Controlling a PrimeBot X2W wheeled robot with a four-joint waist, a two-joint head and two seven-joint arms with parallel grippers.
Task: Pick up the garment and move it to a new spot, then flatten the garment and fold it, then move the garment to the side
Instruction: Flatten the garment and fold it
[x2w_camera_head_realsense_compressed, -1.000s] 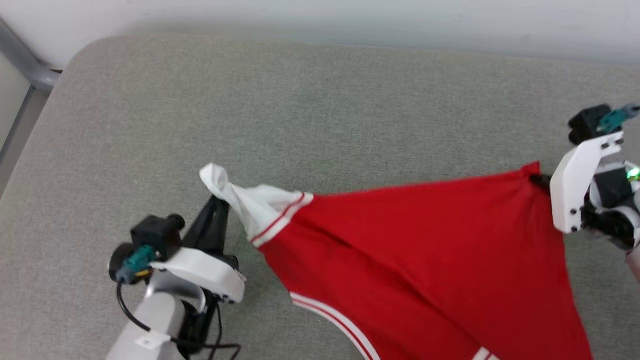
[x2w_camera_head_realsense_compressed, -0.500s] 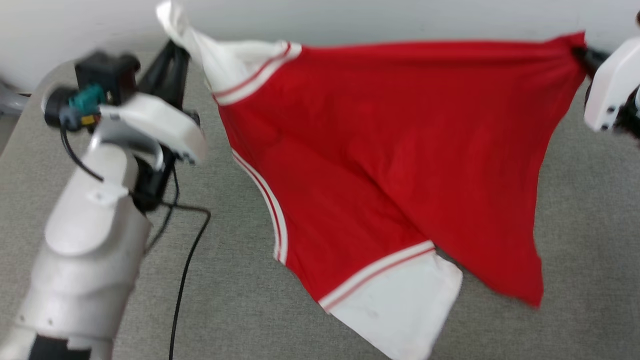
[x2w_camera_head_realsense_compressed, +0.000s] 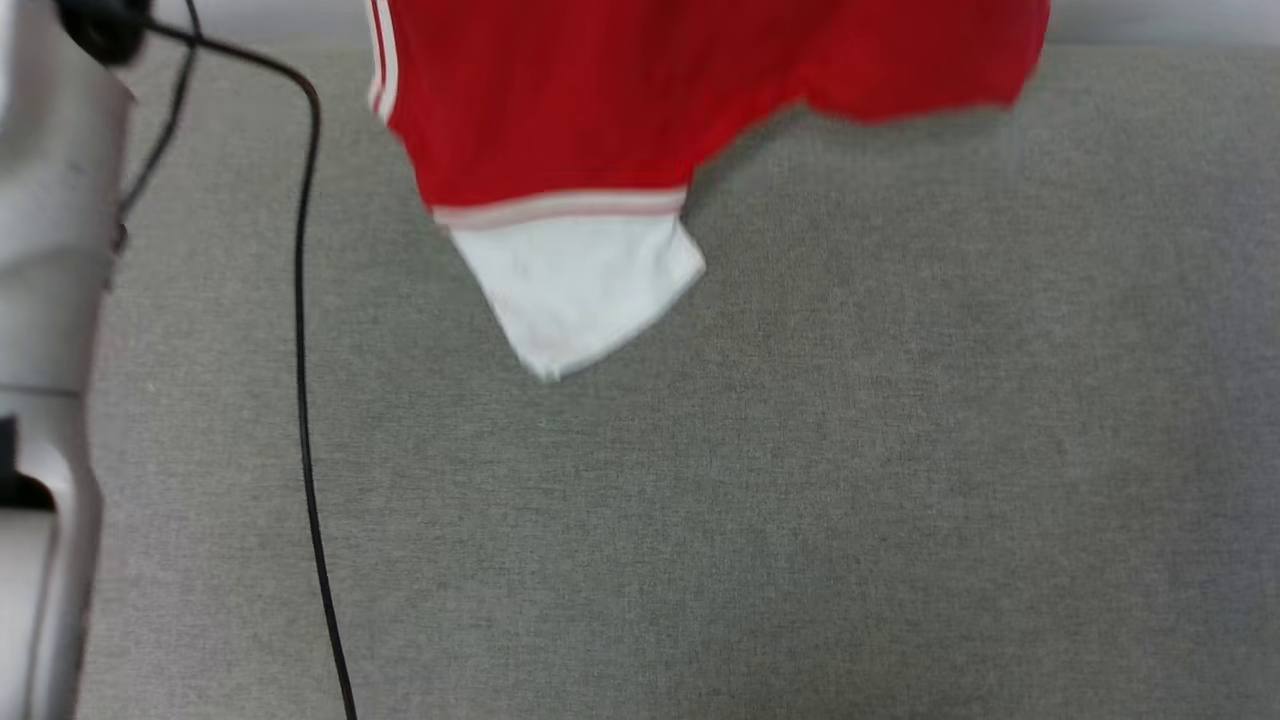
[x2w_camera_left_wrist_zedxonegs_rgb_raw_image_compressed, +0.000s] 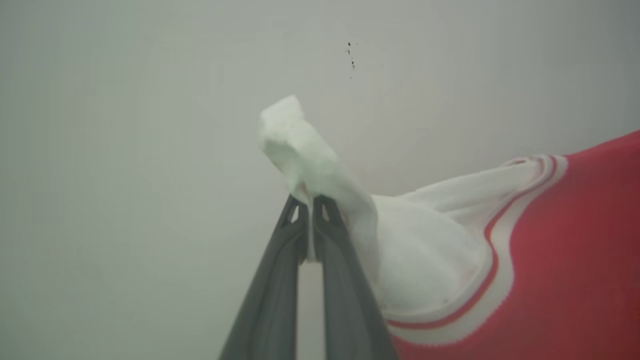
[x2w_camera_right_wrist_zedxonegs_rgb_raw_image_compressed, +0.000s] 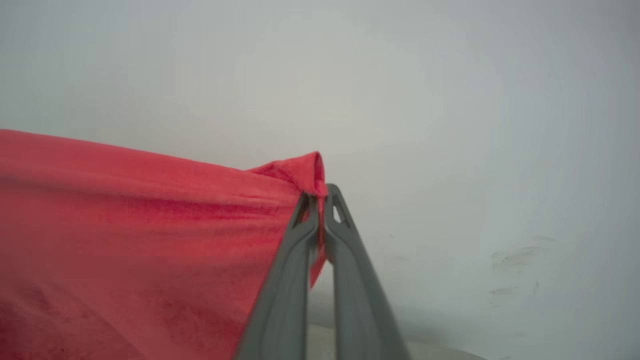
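The garment (x2w_camera_head_realsense_compressed: 620, 110), a red jersey with white sleeves and striped trim, hangs from the top of the head view, its free white sleeve (x2w_camera_head_realsense_compressed: 575, 285) dangling just above the grey cushion. In the left wrist view my left gripper (x2w_camera_left_wrist_zedxonegs_rgb_raw_image_compressed: 310, 202) is shut on the other white sleeve (x2w_camera_left_wrist_zedxonegs_rgb_raw_image_compressed: 310, 155), lifted before a pale wall. My right gripper (x2w_camera_right_wrist_zedxonegs_rgb_raw_image_compressed: 318, 197) is shut on a red corner of the garment (x2w_camera_right_wrist_zedxonegs_rgb_raw_image_compressed: 150, 225), which stretches away to the left. The lettering and number are hidden.
The grey fabric surface (x2w_camera_head_realsense_compressed: 800, 480) spreads wide below the hanging cloth. My pale left forearm (x2w_camera_head_realsense_compressed: 45, 300) stands at the left edge, with a black cable (x2w_camera_head_realsense_compressed: 305, 400) running down beside it. A pale wall (x2w_camera_head_realsense_compressed: 1150, 20) lies beyond the far edge.
Both grippers have raised the garment high, off the surface, so the grippers have left the head view's top. The lower sleeve now dangles freely. The head camera's view has also shifted.
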